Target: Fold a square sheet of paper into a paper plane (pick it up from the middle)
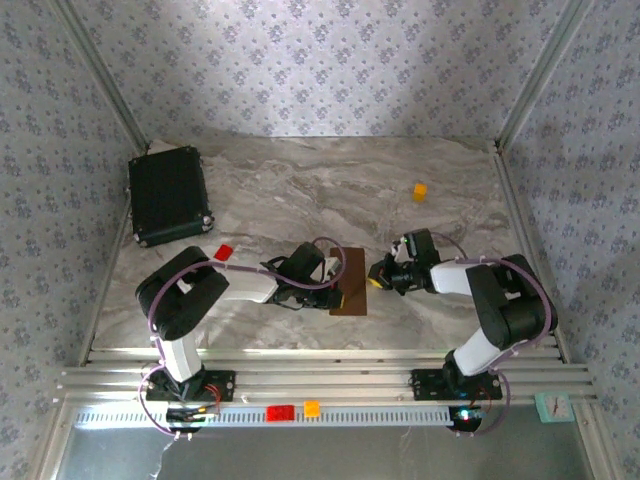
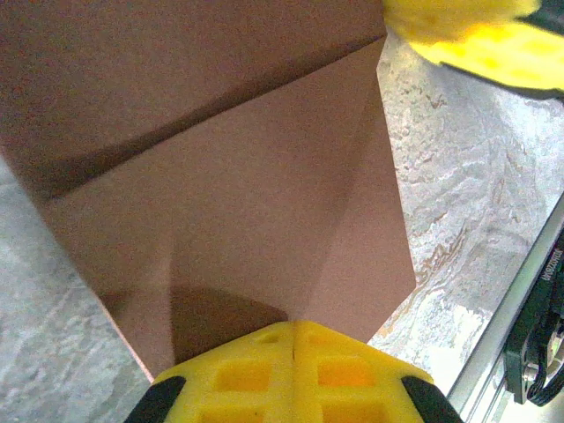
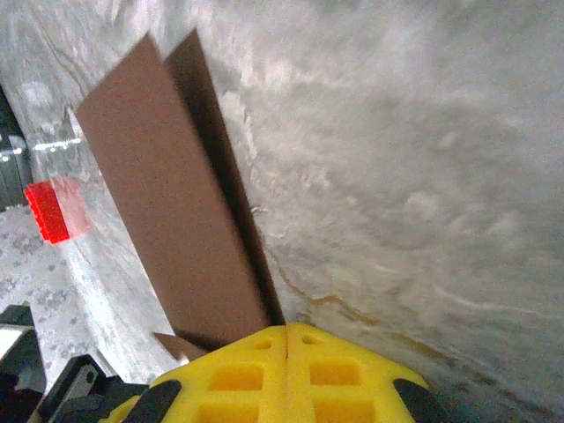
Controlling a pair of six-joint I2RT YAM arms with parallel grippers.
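The dark brown sheet of paper [image 1: 352,288] lies folded into a narrow upright strip at the table's middle front. In the left wrist view the paper [image 2: 247,176] shows diagonal creases and a pointed end. My left gripper [image 1: 338,293] is shut, its yellow fingertips [image 2: 264,352] down on the paper's left side, and the sheet runs under them. My right gripper [image 1: 375,277] is shut just right of the strip. Its tips [image 3: 287,330] meet the near edge of a paper [image 3: 167,194] flap that casts a dark shadow. The right gripper's yellow fingers [image 2: 476,35] show beyond the paper.
A black case [image 1: 168,195] lies at the back left. A small red block [image 1: 223,252] sits left of the paper, and an orange block [image 1: 420,191] at the back right. Aluminium rails [image 1: 320,375] run along the near edge.
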